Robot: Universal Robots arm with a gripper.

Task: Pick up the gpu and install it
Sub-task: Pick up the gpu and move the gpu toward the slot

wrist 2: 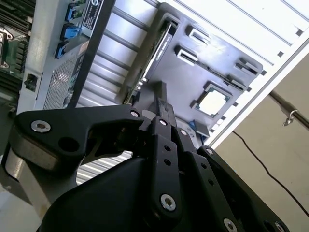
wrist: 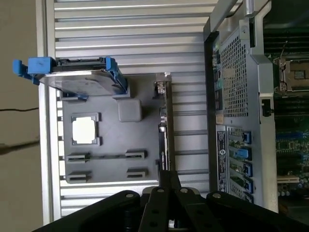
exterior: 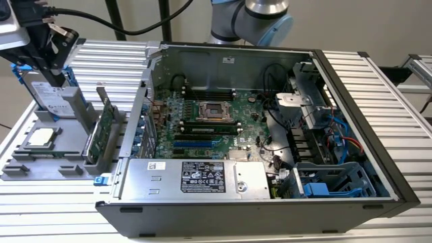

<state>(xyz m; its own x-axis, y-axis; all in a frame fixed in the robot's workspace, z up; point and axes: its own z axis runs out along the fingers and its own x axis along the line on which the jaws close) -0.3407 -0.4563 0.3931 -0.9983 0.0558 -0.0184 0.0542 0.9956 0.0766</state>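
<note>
Grey plastic tray (exterior: 15, 170) lies just beside the open black computer case (exterior: 236, 224) on a ribbed metal table (exterior: 381, 101). A silver hard drive with blue tabs (exterior: 54, 98) stands on the tray, and a small square silver chip (exterior: 42, 136) lies flat near it. The silver power box (exterior: 152, 179) has a white sticker (exterior: 202, 178) with print too tiny to tell. The gpu (wrist: 164, 123), a thin green card, stands on its edge in the tray, next to the case. In the first wrist view the black claw (wrist: 169, 175) lines up over one end of it, fingers pressed together and holding nothing.

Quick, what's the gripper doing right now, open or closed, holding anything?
Gripper: jaws shut, holding nothing; the gpu stands on edge in the gray tray.
</note>
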